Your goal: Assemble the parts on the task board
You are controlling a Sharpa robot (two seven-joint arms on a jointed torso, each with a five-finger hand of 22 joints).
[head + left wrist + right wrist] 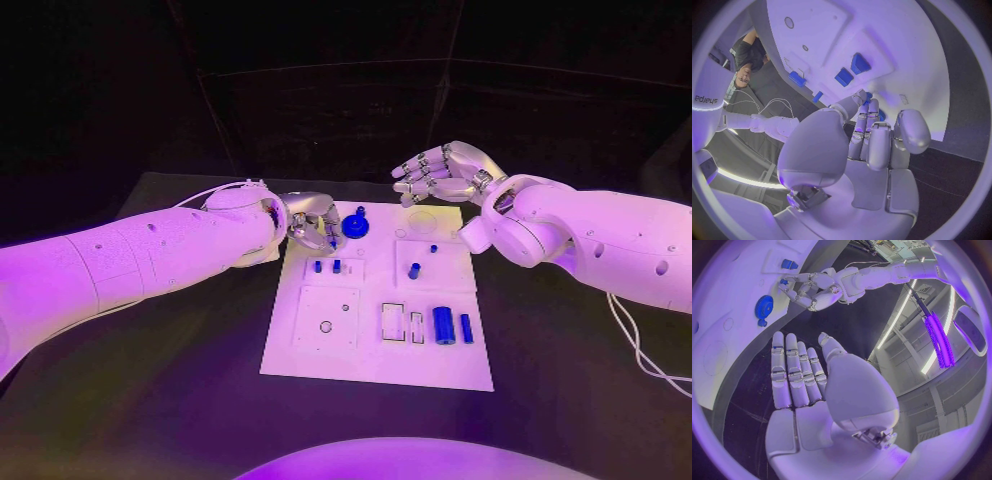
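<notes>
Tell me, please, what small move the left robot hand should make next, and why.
Probably a short move to set the small blue piece it holds onto the board. The left robot hand hovers at the task board edge right beside the gear, apparently holding the small blue piece in its fingertips, while the right robot hand is raised, open, beyond the board.

Left robot hand point(310, 222) beside blue gear point(355, 227) on task board point(332, 350).
</notes>
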